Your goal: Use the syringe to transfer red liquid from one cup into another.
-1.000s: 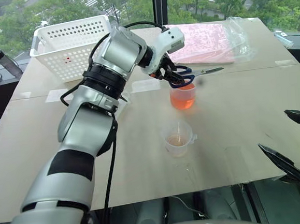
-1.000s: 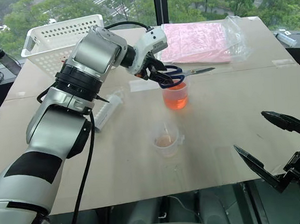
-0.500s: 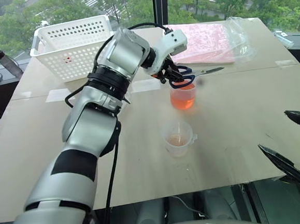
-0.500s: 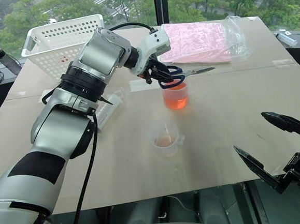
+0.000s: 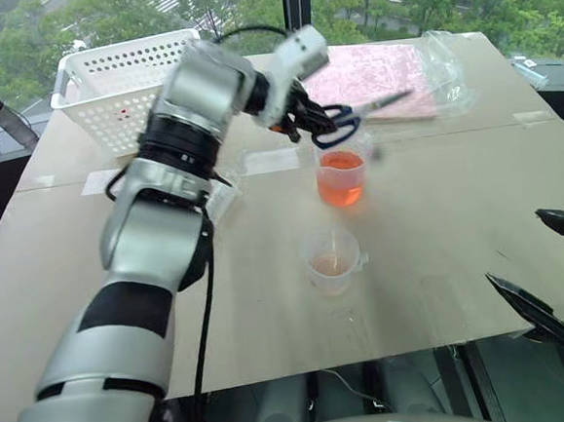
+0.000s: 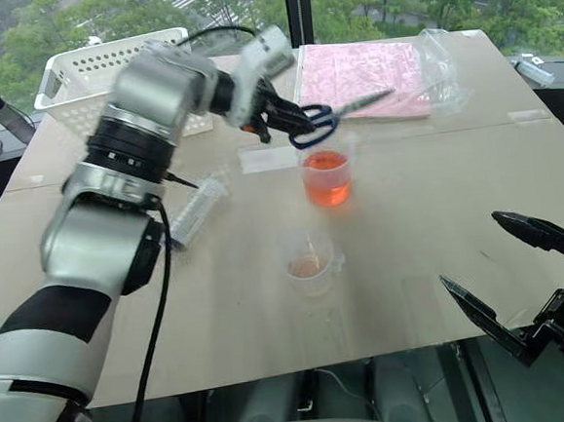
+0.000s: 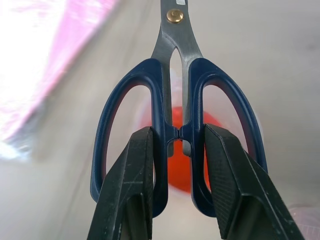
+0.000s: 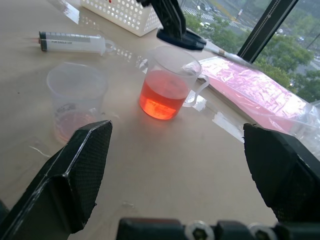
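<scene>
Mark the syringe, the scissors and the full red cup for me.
syringe (image 8: 75, 42): right wrist view, middle of the barrel.
scissors (image 7: 176, 150): left wrist view, where the two blue handle loops meet.
full red cup (image 5: 342, 179): left eye view, the red-filled wall.

Fuller cup (image 5: 342, 179) behind emptier cup (image 5: 333, 261) on table (image 5: 458, 217). Syringe (image 6: 196, 210) left of both. Scissors (image 5: 345, 120) above fuller cup.

Blue-handled scissors (image 5: 338, 120) hang in the air with their steel blades pointing away toward the far right. A white perforated basket (image 5: 125, 82) sits on the pale wooden table (image 5: 439, 218), beyond and to the left of the scissors. A pink sheet in a clear plastic bag (image 5: 388, 71) lies flat just past the blade tips. A dark bottle (image 5: 6, 115) stands at the far left edge.
</scene>
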Controlling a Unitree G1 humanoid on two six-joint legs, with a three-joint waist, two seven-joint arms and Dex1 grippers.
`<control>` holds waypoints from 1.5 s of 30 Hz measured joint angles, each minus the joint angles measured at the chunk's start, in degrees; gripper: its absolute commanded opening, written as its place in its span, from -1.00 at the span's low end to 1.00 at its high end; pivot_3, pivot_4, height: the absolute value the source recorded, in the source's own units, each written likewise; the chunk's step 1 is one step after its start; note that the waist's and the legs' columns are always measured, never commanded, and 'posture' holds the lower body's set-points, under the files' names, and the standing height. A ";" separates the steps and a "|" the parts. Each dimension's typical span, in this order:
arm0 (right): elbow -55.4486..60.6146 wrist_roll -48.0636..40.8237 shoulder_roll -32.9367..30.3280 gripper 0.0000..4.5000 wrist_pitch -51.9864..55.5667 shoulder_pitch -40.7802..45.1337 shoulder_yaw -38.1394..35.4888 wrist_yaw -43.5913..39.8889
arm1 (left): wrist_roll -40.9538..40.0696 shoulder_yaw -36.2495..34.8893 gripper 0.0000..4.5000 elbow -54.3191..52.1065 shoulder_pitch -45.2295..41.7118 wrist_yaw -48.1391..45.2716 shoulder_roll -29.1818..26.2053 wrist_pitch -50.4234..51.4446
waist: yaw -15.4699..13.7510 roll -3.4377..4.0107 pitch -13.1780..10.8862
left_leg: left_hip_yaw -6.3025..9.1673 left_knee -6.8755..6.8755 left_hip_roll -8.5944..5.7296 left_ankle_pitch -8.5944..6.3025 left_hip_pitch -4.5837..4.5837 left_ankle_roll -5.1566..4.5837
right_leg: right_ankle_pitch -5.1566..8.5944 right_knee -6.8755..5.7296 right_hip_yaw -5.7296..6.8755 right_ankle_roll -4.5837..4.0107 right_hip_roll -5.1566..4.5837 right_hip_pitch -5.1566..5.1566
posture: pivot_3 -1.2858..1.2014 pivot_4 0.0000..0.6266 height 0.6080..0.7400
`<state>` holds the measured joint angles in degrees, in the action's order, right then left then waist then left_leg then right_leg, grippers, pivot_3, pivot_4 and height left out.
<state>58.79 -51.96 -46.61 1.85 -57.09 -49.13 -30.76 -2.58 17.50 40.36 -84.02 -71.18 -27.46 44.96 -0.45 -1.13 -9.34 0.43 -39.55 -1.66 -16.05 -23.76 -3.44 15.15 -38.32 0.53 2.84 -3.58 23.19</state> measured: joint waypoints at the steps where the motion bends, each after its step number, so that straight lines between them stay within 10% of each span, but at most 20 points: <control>1: -0.01 -0.02 -0.19 1.00 0.14 0.50 0.14 0.01 | 0.04 -1.35 -0.61 -0.02 -0.28 0.79 -1.38 0.67 | -0.07 0.00 0.00 | 0.00 0.00 0.00 0.00 0.01 0.00 | 0.00 0.00 0.00 0.00 0.00 0.00 | 0.03 -0.52 1.00; 24: -2.65 -2.55 -5.55 1.00 12.42 26.26 8.43 -5.74 | -0.04 -15.12 -0.61 -2.74 33.59 15.90 -25.32 -0.60 | -1.03 -0.12 0.05 | 0.10 -0.48 -0.02 -0.02 -0.07 -0.02 | -0.01 -0.29 0.09 0.00 -0.19 -0.06 | 0.03 -0.52 1.00; 25: -2.73 -3.22 -6.16 1.00 12.80 27.76 8.60 -5.94 | -0.43 -15.57 -0.16 -3.23 34.59 15.98 -25.45 0.27 | -1.12 -0.13 0.06 | 0.12 -0.55 -0.02 -0.03 -0.07 -0.04 | -0.01 -0.31 0.12 0.00 -0.20 -0.09 | 0.03 -0.52 1.00; 31: -5.21 -7.07 -9.56 1.00 15.58 35.68 10.64 -8.08 | -5.43 -19.88 0.70 -11.16 39.28 15.48 -26.31 6.54 | -1.14 -0.37 0.17 | 0.17 -0.67 -0.02 -0.06 -0.03 -0.07 | -0.02 -0.48 0.17 -0.01 -0.28 -0.13 | 0.03 -0.52 1.00; 34: -7.19 -7.06 -9.63 1.00 16.86 37.56 12.29 -9.72 | -10.93 -23.18 0.70 -16.36 38.76 11.93 -28.39 11.36 | -0.85 -0.36 0.18 | 0.16 -0.67 -0.02 -0.05 -0.04 -0.07 | -0.02 -0.50 0.16 -0.01 -0.29 -0.12 | 0.03 -0.52 1.00; 39: -9.41 -7.80 -10.65 1.00 18.33 43.36 14.81 -11.67 | -14.49 -12.24 0.70 -27.14 33.83 5.41 -32.60 23.75 | -0.43 -0.33 0.18 | 0.13 -0.70 -0.07 -0.06 0.07 -0.09 | -0.01 -0.51 0.15 0.00 -0.27 -0.23 | 0.03 -0.52 1.00; 45: -11.13 -6.25 -11.03 1.00 19.78 44.56 15.53 -15.70 | -8.93 4.20 0.70 -21.34 23.18 12.39 -24.52 32.57 | -0.10 -0.29 0.19 | 0.14 -0.76 -0.06 -0.15 0.04 -0.25 | -0.01 -0.56 0.07 0.01 -0.08 -0.19 | 0.03 -0.52 1.00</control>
<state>47.65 -58.21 -57.64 21.62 -12.54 -33.60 -46.46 -11.51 21.69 19.02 -60.84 -58.79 -51.98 77.53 -0.55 -1.42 -9.16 0.56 -40.32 -1.72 -16.20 -23.72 -3.69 15.14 -38.88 0.60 2.85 -3.66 22.99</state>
